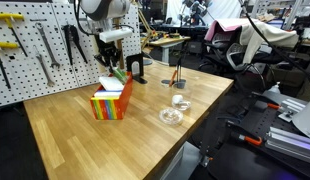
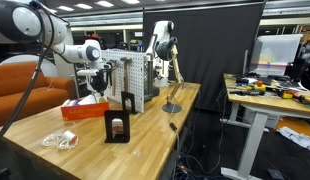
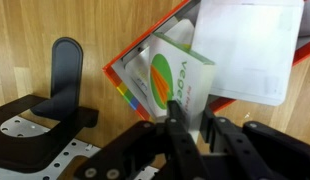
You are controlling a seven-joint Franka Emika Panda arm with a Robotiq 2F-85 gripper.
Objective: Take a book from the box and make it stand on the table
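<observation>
The task is at its first step, and no book stands on the table (image 1: 85, 145) yet. In the wrist view the book (image 3: 173, 75), with its green and white cover, lies tilted in the middle of the frame, inside the box (image 3: 120, 85). Beside it, at the upper right, lies a white-faced book (image 3: 250, 50). The gripper (image 3: 190, 122) comes in from the bottom edge, its fingers set either side of the book's near edge with a narrow gap between them. Whether they are already pinching it I cannot tell. In an exterior view the book shows as a slanted green strip (image 1: 117, 72) poking out above the box (image 1: 111, 104), just under the gripper (image 1: 113, 60). What remains is lifting it clear, carrying it off, and setting it upright. The orange rim around the book looks likely to snag a corner, so a straight rise seems safest. A black stand (image 1: 136, 68) sits near the box, and clear glass pieces (image 1: 171, 116) lie toward the right. The bare wood at the lower left of that frame gives the most open room.
</observation>
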